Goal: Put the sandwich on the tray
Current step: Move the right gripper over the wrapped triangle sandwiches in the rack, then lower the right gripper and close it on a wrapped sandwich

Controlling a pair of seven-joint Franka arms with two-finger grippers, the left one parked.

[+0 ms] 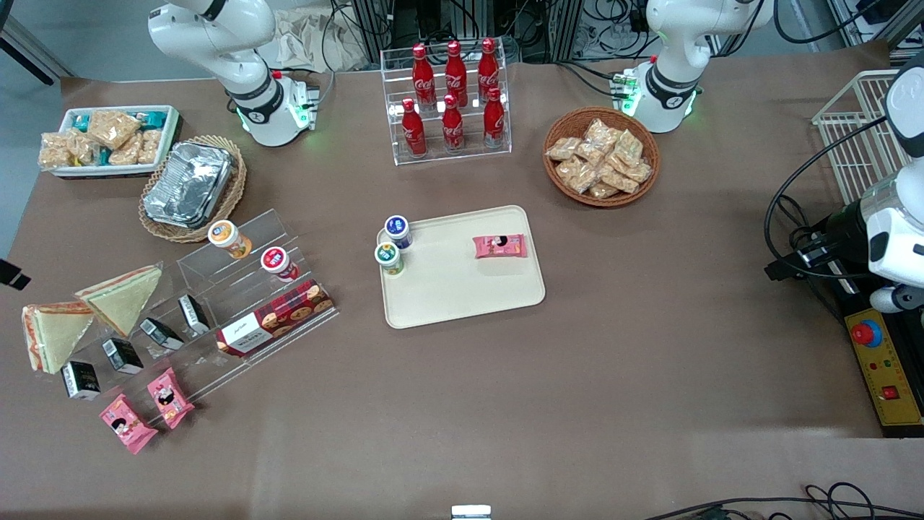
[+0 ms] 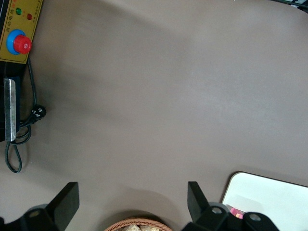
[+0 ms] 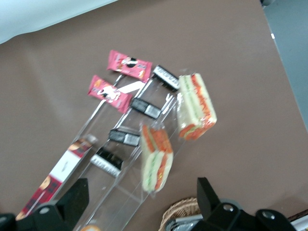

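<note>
On the table [image 1: 650,347] we read the white "Coca-Cola" script on six red bottles [image 1: 453,97] in a clear rack. The red box [image 1: 274,318] on the clear stepped stand [image 1: 216,310] carries a white label with script too small for us to read. The print on the pink snack packet [image 1: 499,246] and on the two capped cups [image 1: 392,244] at the tray's edge is likewise unreadable.

The sandwich [image 1: 50,334] stands on the clear stand at the working arm's end of the table, just beside a second wedge [image 1: 123,296] with a greenish-tan face. It is well apart from the tray [image 1: 462,289], which lies flat near the table's centre.

The right wrist view shows what the front view does not: the red-orange and white filling layers along the edges of both wedges [image 3: 196,106] [image 3: 156,158], seen from above. In that view we see the gripper [image 3: 142,199] spread wide with nothing between its fingers [image 3: 77,195], hovering above the stand, near the wedges without touching them. In the front view we cannot make out the gripper itself.

The left wrist view shows only a corner of the tray [image 2: 269,197] and a sliver of pink at its edge; the rest is cut off.
</note>
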